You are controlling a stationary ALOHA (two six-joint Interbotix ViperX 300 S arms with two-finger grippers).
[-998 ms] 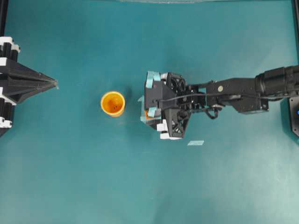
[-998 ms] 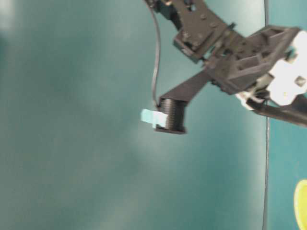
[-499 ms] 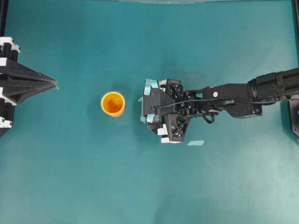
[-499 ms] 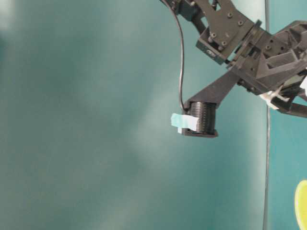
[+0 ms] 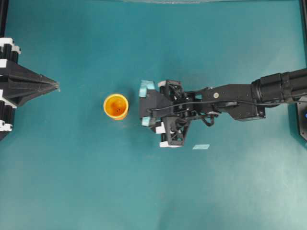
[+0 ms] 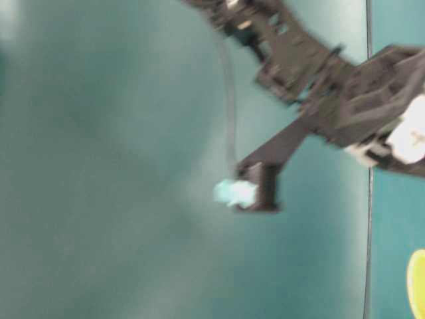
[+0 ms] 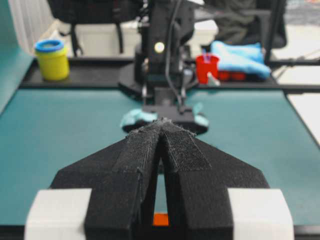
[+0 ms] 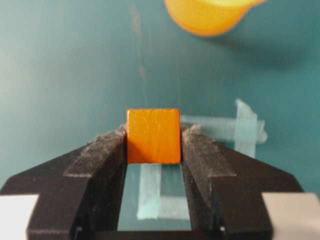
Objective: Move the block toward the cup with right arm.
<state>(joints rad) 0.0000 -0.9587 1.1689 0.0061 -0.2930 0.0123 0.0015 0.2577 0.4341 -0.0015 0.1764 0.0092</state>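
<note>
The right gripper (image 8: 154, 150) was closed on the block (image 8: 153, 135), held above the table (image 5: 144, 191) near the cup (image 5: 116, 106). The grasp was done; bringing it closer remained.

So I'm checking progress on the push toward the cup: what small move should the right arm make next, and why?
Probably keep carrying the block a little further toward the cup. The right end effector grips it between its fingers, and a gap of bare table separates it from the cup.
</note>
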